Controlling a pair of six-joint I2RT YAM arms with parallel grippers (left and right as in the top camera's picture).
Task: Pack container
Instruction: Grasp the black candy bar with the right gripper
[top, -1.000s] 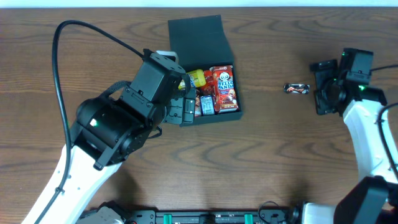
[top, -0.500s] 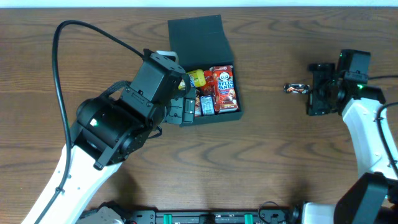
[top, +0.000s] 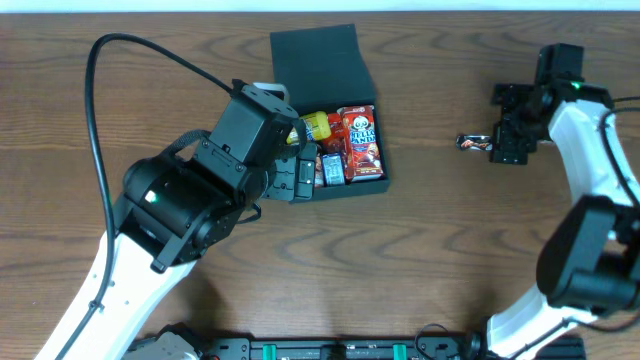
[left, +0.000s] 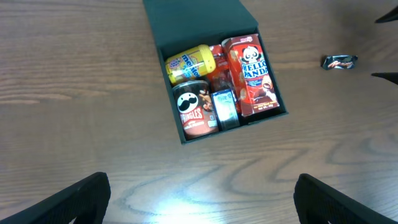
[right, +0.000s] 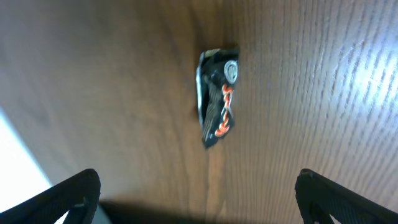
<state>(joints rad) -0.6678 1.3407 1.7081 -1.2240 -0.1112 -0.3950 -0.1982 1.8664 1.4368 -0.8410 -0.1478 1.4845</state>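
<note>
The container (top: 352, 187) is a dark square box with its flap lid (top: 320, 62) folded back, near the centre in the overhead view. In the left wrist view the container (left: 239, 126) holds a yellow tub (left: 186, 62), a Pringles can (left: 196, 112), a Hello Panda box (left: 252, 74) and a small dark packet (left: 224, 107). My left gripper (top: 300, 175) hovers open at the box's near-left corner, its jaws (left: 199, 200) empty. A small dark candy wrapper (top: 476, 143) lies to the right on the table. My right gripper (top: 503, 125) stands open just right of it. The wrapper (right: 217, 96) lies ahead of those jaws (right: 199, 200).
The wooden table (top: 420, 260) stretches bare between the box and the wrapper. In the left wrist view the wrapper (left: 339, 62) lies right of the box. A white strip marks the table's far edge (top: 450, 6), close behind the right gripper.
The right gripper has moved left and toward the far edge, turning, and now stands right beside the candy wrapper. The left arm and the box have not moved.
</note>
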